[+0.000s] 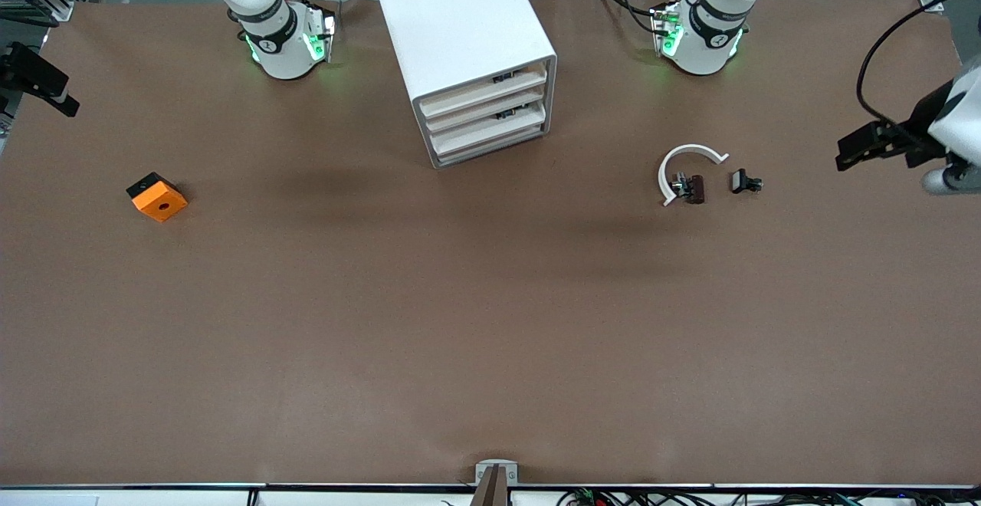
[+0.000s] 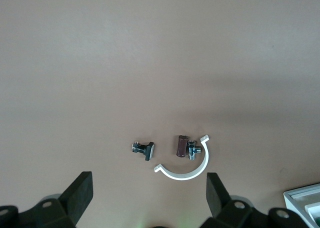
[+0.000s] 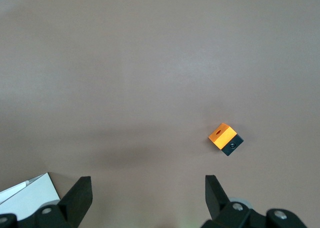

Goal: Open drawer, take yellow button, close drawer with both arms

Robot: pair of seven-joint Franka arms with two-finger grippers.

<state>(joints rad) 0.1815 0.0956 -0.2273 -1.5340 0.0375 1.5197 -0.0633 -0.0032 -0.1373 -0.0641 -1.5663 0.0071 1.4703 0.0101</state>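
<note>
The white cabinet (image 1: pixel 452 23) stands midway between the two arm bases, and its top drawer (image 1: pixel 483 93) is shut flush like the two below it. The button is hidden from view. My left gripper (image 2: pixel 149 188) hangs open and empty, high over the table at the left arm's end; its black hand (image 1: pixel 889 142) shows at the edge of the front view. My right gripper (image 3: pixel 147 188) is also open and empty, high over the right arm's end, with its hand (image 1: pixel 38 80) at the other edge. Neither gripper touches the cabinet.
An orange block with a black hole (image 1: pixel 157 197) lies toward the right arm's end. A white C-shaped ring (image 1: pixel 686 165) with a small brown piece (image 1: pixel 693 188) inside it, and a black clip (image 1: pixel 745 182) beside it, lie toward the left arm's end.
</note>
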